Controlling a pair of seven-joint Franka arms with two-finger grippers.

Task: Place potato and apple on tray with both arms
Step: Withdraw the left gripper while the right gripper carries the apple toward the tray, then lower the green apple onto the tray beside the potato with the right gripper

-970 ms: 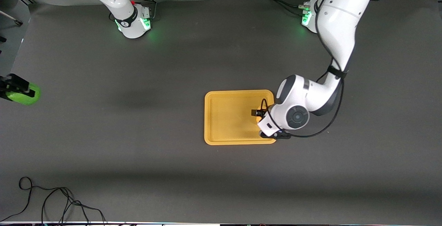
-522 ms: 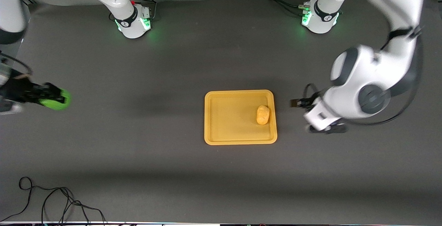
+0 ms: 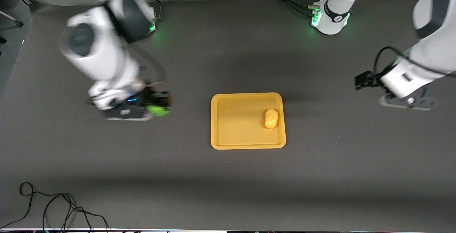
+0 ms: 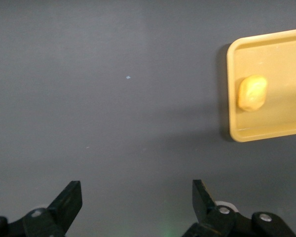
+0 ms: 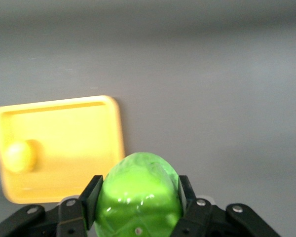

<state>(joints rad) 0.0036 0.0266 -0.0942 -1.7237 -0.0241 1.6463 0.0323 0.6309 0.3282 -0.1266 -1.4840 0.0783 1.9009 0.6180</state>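
Front view shows you half done: the potato (image 3: 271, 118) lies in the tray (image 3: 221, 122) mid-desk, by the rim toward the left arm's end. Your right claw (image 3: 158, 104) clamps the apple (image 3: 157, 110) over bare desk beside the tray. Your left claw (image 4: 135, 200), gaping and empty, hangs near the left arm's desk edge; tray room remains.

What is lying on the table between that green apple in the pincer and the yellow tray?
Nothing: the front view shows only bare dark table between the apple in the right pincer and the tray.
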